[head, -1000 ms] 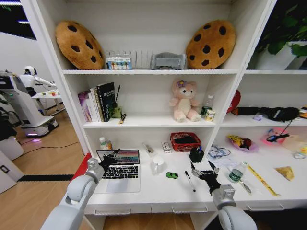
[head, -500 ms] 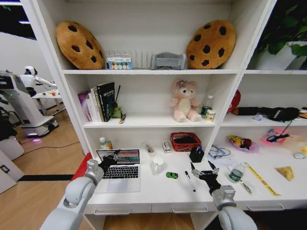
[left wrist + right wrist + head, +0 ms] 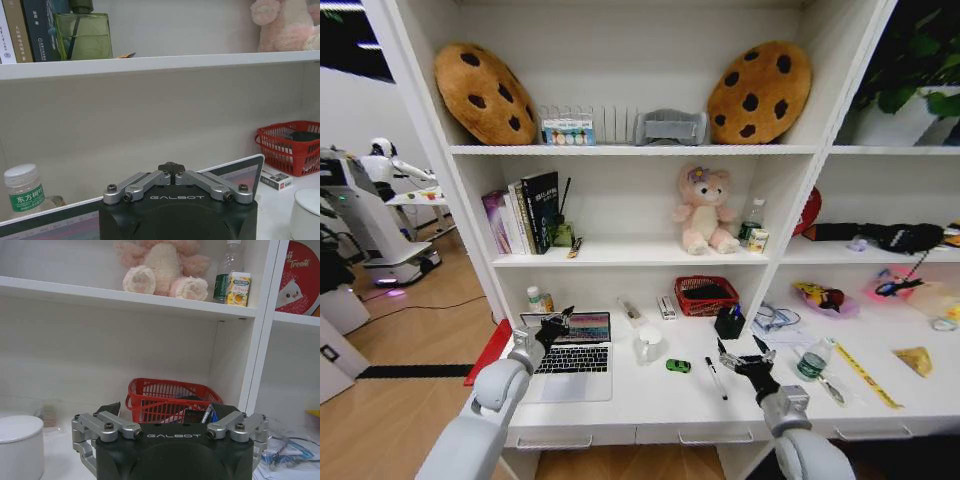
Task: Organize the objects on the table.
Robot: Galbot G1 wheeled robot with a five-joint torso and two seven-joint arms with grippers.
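Note:
The silver laptop stands open at the left of the white table. My left gripper is shut at the upper left edge of the laptop's screen; whether it touches the lid I cannot tell. A tiny green object and a black pen lie mid-table. My right gripper hovers open just right of the pen, nothing between its fingers. A green-labelled bottle lies to its right. Another one stands behind the laptop. Blue pens sit in a black holder.
A white mug stands between laptop and green object. A red basket and small boxes sit at the back wall. Glasses, a tape measure and toys crowd the right side. The shelf above holds a pink bear and books.
My left arm has shifted a little to the right and forward, bringing its gripper closer to the laptop screen's top edge. The right arm has not moved.

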